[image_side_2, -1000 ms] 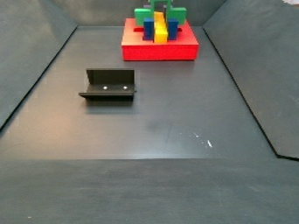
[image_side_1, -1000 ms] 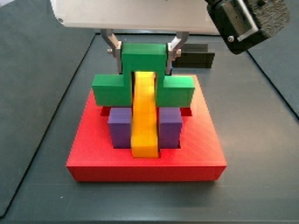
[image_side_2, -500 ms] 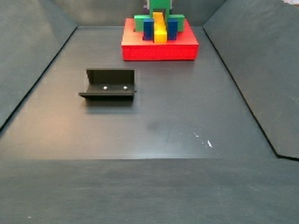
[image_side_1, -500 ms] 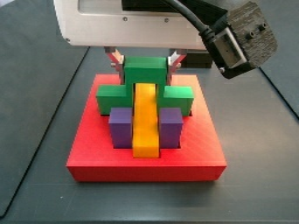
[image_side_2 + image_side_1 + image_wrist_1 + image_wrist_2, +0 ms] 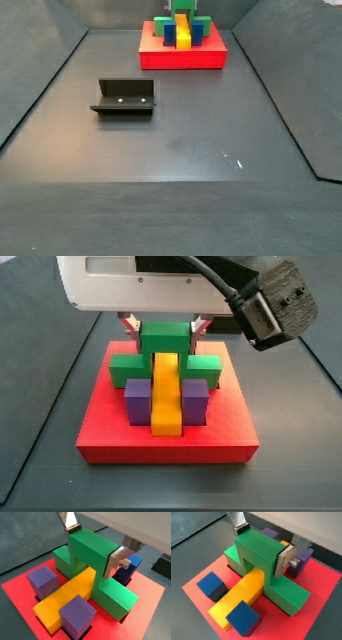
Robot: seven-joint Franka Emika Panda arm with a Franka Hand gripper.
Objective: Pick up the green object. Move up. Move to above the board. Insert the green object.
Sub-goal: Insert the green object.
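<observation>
Gripper (image 5: pixel 95 543), one, over the red board (image 5: pixel 120 441), its two silver fingers (image 5: pixel 119 558) clamped on the taller middle cube of the green object (image 5: pixel 90 549). Green object: one, bridge-shaped, straddling the yellow bar (image 5: pixel 67 597), its two lower side cubes down at board level on either side. Yellow bar: one, lying flat across the board's middle, passing under the green arch. Purple blocks (image 5: pixel 138 401): two in a side view, upright, flanking the bar just in front of the green object. Blue blocks (image 5: pixel 213 585): two in a wrist view, set in the board beside the bar. Fixture (image 5: pixel 123 97): one, dark, on the grey floor (image 5: pixel 174 150), well apart from the board.
</observation>
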